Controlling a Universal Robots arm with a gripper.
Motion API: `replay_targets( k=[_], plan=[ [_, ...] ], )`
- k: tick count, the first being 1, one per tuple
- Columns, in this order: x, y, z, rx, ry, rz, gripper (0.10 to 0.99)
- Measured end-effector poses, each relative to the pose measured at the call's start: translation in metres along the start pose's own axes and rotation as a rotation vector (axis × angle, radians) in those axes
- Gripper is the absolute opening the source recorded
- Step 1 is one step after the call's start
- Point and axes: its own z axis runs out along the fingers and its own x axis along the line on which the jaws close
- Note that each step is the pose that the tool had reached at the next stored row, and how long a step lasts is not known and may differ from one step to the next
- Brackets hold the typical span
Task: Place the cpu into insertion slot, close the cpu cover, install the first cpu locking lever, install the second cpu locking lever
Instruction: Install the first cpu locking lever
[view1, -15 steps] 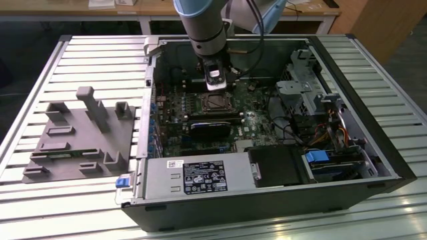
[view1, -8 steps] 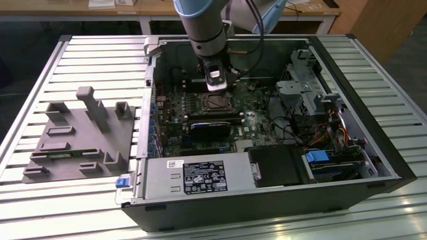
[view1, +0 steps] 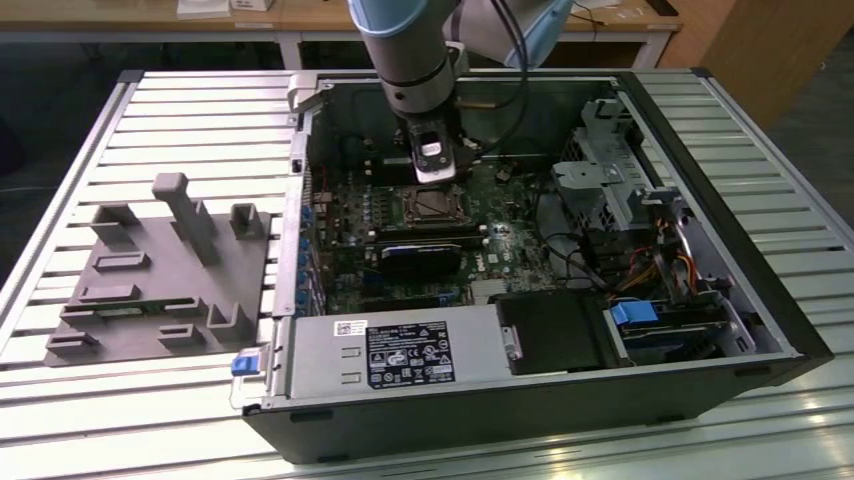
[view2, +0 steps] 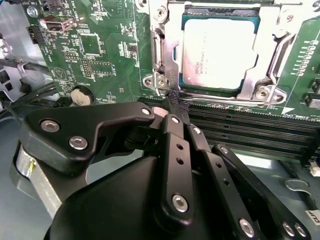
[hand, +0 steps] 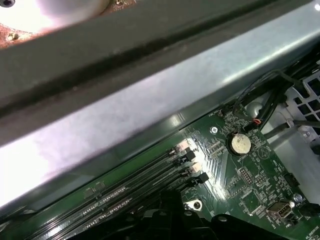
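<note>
Pincer (view2: 174, 104) beside 1 cpu (view2: 218, 50)

Worktop: pale slatted metal worktop (view1: 200, 100), ribs running across the exterior view.
Centre to exterior view's right: open dark computer case (view1: 534, 420) lying on its side, open face up.
Exterior view's left: grey moulded fixture block (view1: 140, 290) with upright posts, just beside the case.

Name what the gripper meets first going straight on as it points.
Likely the cpu cover at its near corner, just ahead of the gripper; depth is unclear.
</note>
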Motion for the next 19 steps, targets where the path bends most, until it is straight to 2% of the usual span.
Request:
replay_targets(
  k=[6, 19],
  plan=[
    [-0.0038, 0.0022, 0.0013, 0.0, 0.0001, 0.0, 0.102],
    [-0.0049, 0.0001, 0.0009, 0.0, 0.0001, 0.0, 0.102]
  ],
)
